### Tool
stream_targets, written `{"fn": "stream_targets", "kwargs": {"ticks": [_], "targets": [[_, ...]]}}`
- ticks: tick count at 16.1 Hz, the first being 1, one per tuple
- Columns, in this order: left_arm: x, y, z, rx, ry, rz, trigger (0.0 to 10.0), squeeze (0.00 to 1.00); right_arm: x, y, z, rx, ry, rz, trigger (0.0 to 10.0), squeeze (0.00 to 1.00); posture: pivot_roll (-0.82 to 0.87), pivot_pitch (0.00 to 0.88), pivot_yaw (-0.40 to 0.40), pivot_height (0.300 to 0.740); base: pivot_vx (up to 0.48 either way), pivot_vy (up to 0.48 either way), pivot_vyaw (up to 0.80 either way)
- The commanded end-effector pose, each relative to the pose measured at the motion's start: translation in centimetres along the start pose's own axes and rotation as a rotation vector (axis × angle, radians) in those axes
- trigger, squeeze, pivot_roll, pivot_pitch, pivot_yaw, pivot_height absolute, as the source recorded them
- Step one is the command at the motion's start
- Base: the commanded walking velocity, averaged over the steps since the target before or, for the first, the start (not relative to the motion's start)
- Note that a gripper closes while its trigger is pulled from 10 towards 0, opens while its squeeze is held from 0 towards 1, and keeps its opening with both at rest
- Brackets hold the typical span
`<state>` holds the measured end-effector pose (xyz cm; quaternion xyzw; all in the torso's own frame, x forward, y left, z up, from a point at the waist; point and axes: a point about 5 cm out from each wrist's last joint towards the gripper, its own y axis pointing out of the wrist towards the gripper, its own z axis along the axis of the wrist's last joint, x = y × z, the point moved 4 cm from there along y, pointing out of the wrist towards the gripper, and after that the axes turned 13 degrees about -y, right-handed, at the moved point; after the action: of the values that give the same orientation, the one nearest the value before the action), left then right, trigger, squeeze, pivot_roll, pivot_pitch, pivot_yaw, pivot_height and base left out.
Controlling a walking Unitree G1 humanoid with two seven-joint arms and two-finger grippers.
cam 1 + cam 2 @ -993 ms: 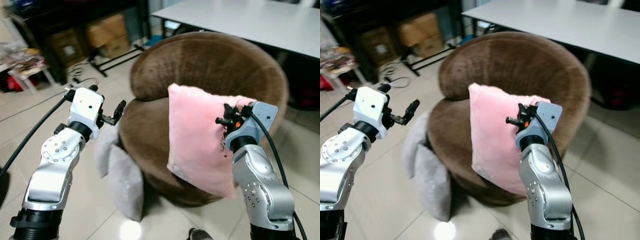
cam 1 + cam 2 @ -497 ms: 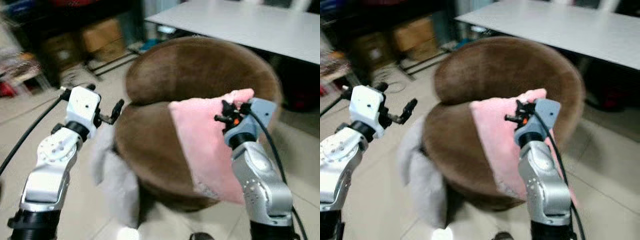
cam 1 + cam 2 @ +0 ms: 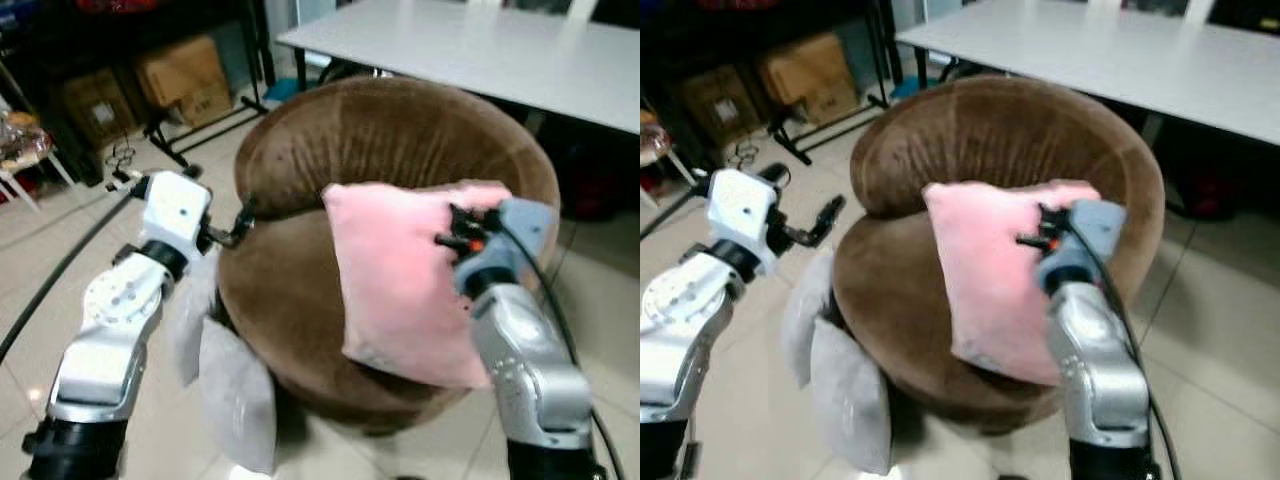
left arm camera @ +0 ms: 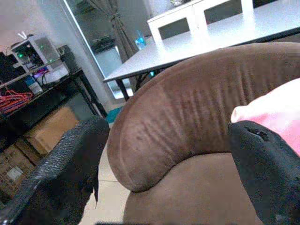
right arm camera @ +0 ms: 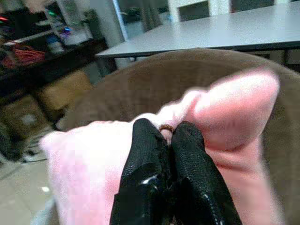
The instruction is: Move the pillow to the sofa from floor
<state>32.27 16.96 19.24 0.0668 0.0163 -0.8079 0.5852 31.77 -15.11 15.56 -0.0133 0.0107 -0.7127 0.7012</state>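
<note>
**A:** Pillow (image 3: 400, 285) status?

**B:** Off the floor, hanging over the sofa (image 3: 300, 300) seat, its edge pinched in the right gripper (image 5: 164, 140). Left gripper (image 3: 240, 222) is spread, empty, beside the sofa. Just needs dropping, I'd say.

Even, fairly bright indoor light; the glossy pale tiled floor (image 3: 40, 330) shows soft sheen. Head views blur slightly, especially around the silver right arm (image 3: 525, 350). Dark shelving stays dim.
</note>
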Motion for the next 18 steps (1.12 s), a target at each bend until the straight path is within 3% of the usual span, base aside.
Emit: {"fn": "stream_targets", "kwargs": {"ticks": [1, 8, 13, 18], "targets": [[-0.9, -0.5, -0.2, -0.015, 0.016, 0.031, 10.0, 0.00, -1.4, 0.0, 1.8, 0.075, 0.018, 0.049, 10.0, 0.00, -0.10, 0.000, 0.080, 0.740, 0.255, 0.000, 0.00], [-1.0, -0.5, -0.2, -0.020, 0.016, 0.033, 10.0, 0.00, -1.3, 0.3, 1.9, 0.077, -0.010, 0.050, 10.0, 0.00, -0.10, 0.000, 0.079, 0.740, 0.278, 0.000, 0.00], [-1.1, -0.5, -0.3, -0.023, 0.018, 0.036, 10.0, 0.00, -1.1, 0.4, 1.9, 0.076, -0.018, 0.052, 10.0, 0.00, -0.10, 0.000, 0.076, 0.740, 0.286, 0.000, -0.64], [-1.2, -0.7, -0.3, -0.023, 0.024, 0.043, 10.0, 0.00, -2.5, 0.4, 2.7, 0.115, -0.023, 0.148, 10.0, 0.00, -0.09, 0.000, 0.066, 0.740, 0.287, 0.000, 0.00]]}}
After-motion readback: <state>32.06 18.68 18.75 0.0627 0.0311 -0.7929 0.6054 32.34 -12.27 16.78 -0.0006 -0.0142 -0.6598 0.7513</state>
